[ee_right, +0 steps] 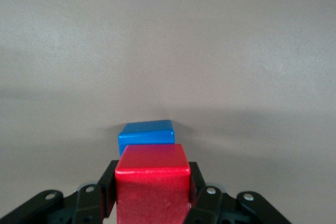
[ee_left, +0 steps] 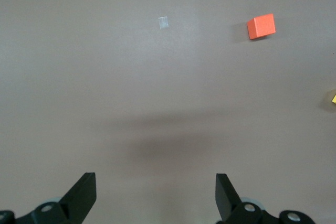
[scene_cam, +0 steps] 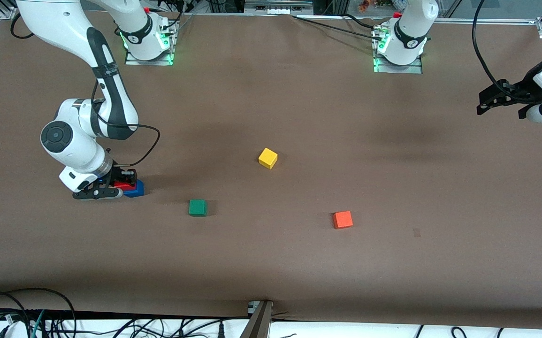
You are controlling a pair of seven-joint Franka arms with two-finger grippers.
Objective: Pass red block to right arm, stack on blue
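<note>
My right gripper [scene_cam: 119, 184] is low at the right arm's end of the table, shut on the red block [scene_cam: 121, 185]. In the right wrist view the red block [ee_right: 152, 184] sits clamped between the black fingers [ee_right: 108, 182] of the gripper [ee_right: 152, 174]. The blue cube [scene_cam: 135, 189] lies on the table right beside and partly under the red block; it also shows in the right wrist view [ee_right: 146, 136]. I cannot tell whether the two touch. My left gripper [scene_cam: 486, 101] hangs open and empty above the left arm's end of the table, its fingers wide apart in the left wrist view [ee_left: 156, 192].
A green cube [scene_cam: 197, 207], a yellow cube [scene_cam: 268, 158] and an orange-red cube [scene_cam: 342, 219] lie apart on the brown table. The orange-red cube [ee_left: 261, 26] and an edge of the yellow cube [ee_left: 333, 98] show in the left wrist view. Cables run along the table's near edge.
</note>
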